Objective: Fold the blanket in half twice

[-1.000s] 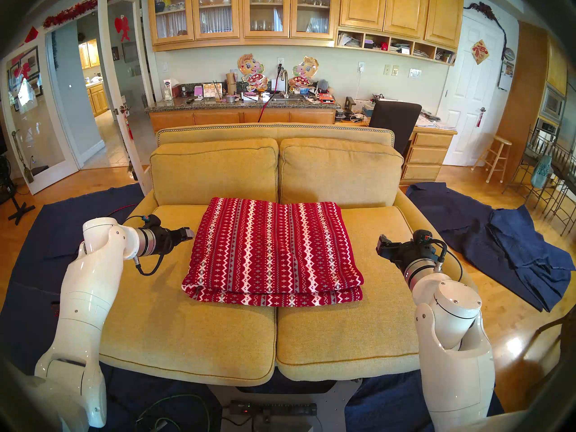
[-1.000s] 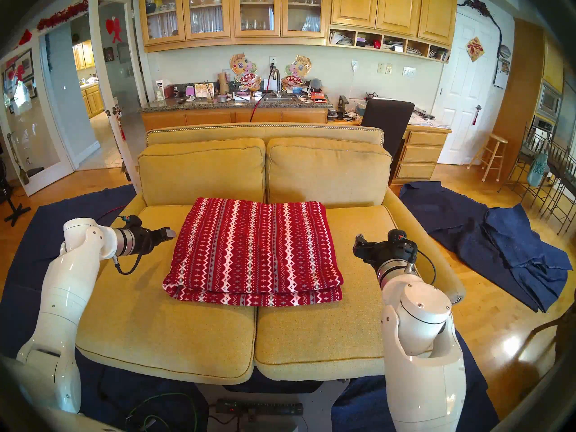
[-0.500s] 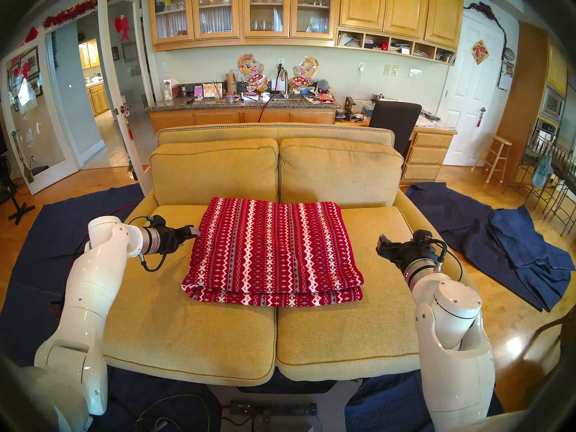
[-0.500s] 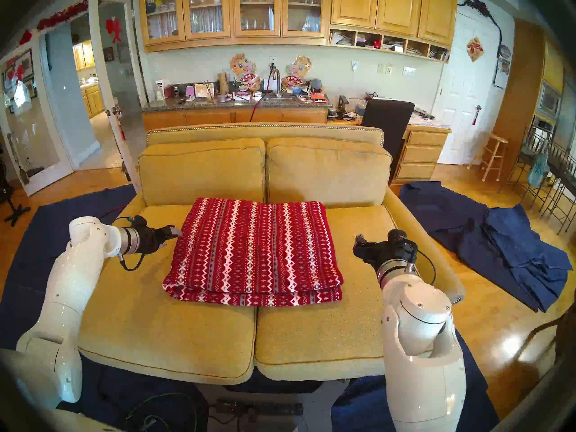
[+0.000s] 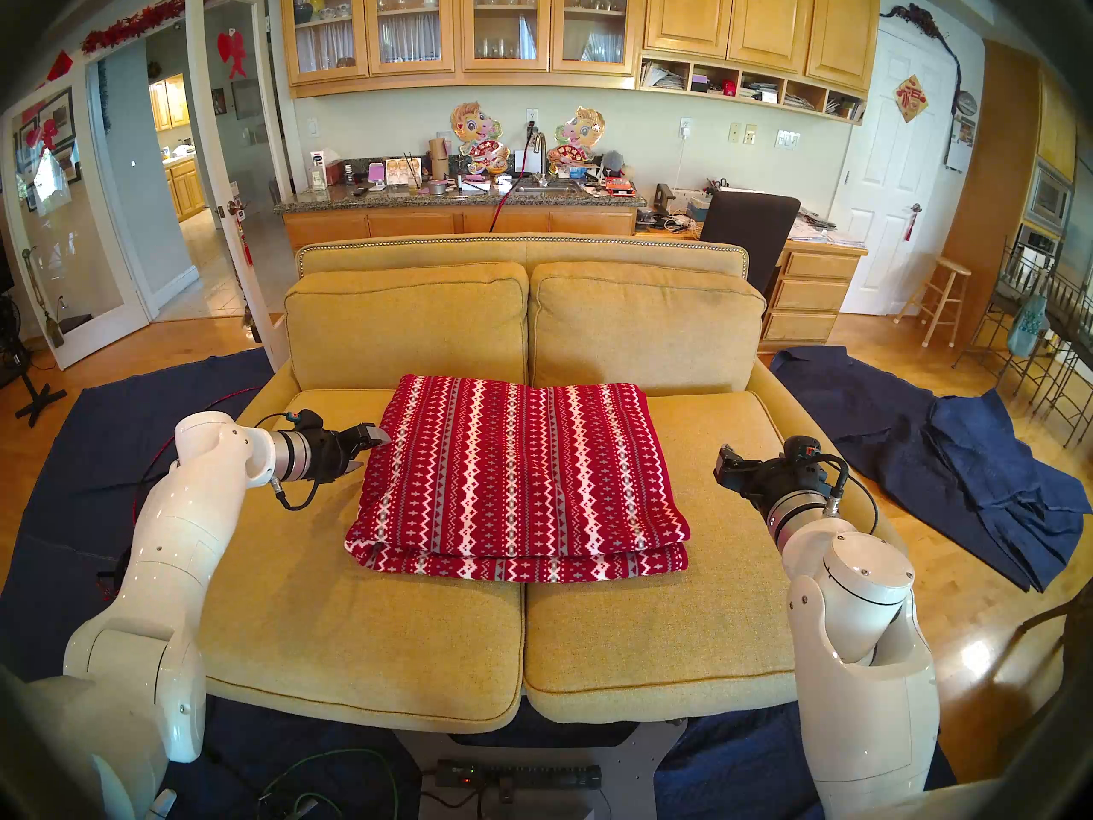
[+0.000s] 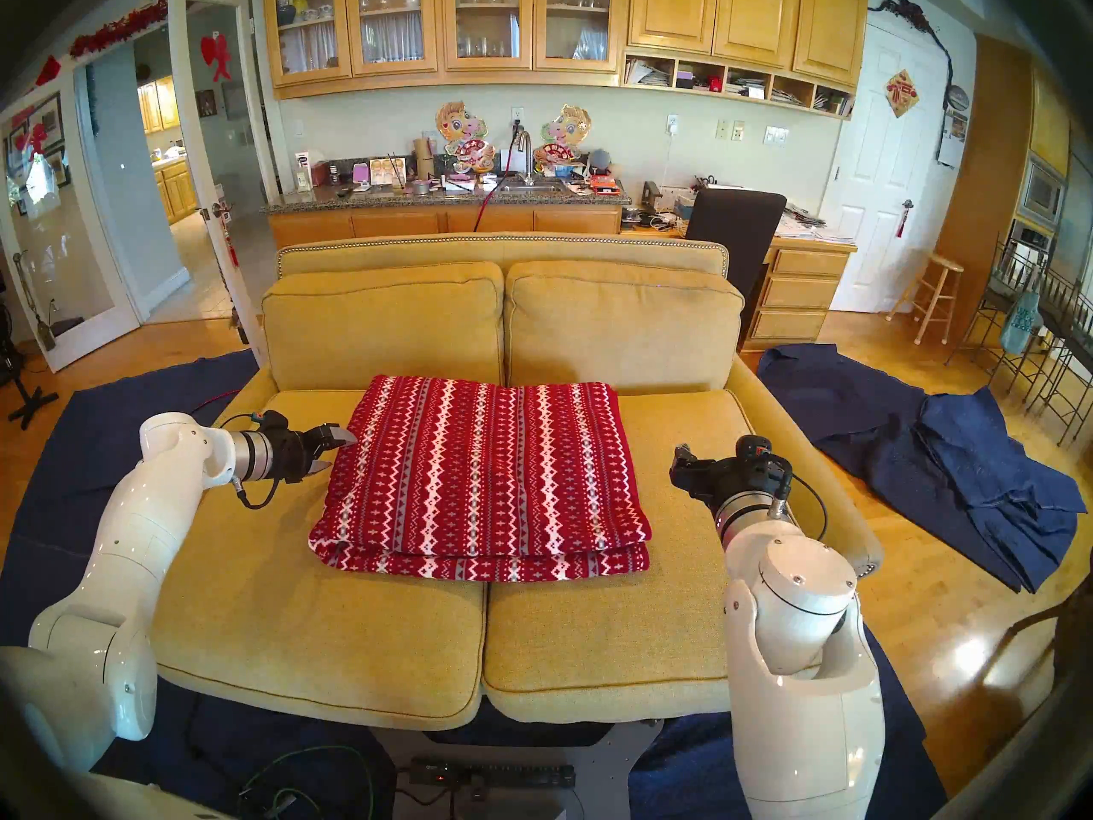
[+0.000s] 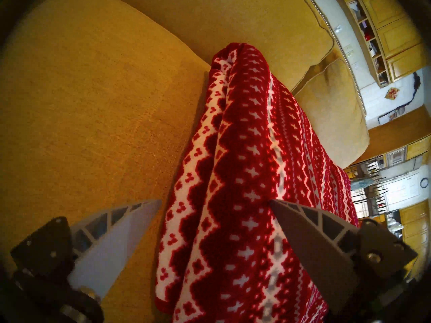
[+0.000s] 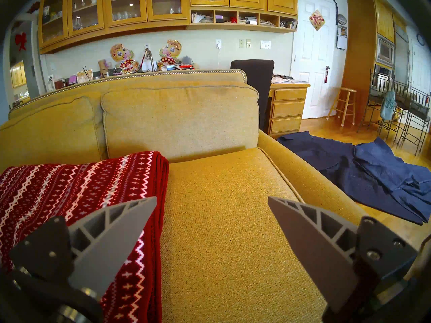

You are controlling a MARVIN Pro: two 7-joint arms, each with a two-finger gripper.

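Two seat cushions of a mustard sofa (image 5: 366, 623) fill the middle of the head views, and the blanket (image 5: 520, 475) lies folded on them, straddling the seam between the cushions, its far edge near the back cushions. Its long axis runs left to right across the frame; the red, white and grey stripes run from near edge to far edge. Stacked layers show along the near edge, at lower centre. Navy cloths (image 5: 958, 475) lie on the floor at right. At centre left, the left gripper (image 5: 368, 447) points toward the blanket's left edge, fingers (image 7: 130, 224) spread wide with that edge between them, grasping nothing. At centre right, the right gripper (image 8: 212, 203) hangs beside the blanket's right edge, fingers released and empty.
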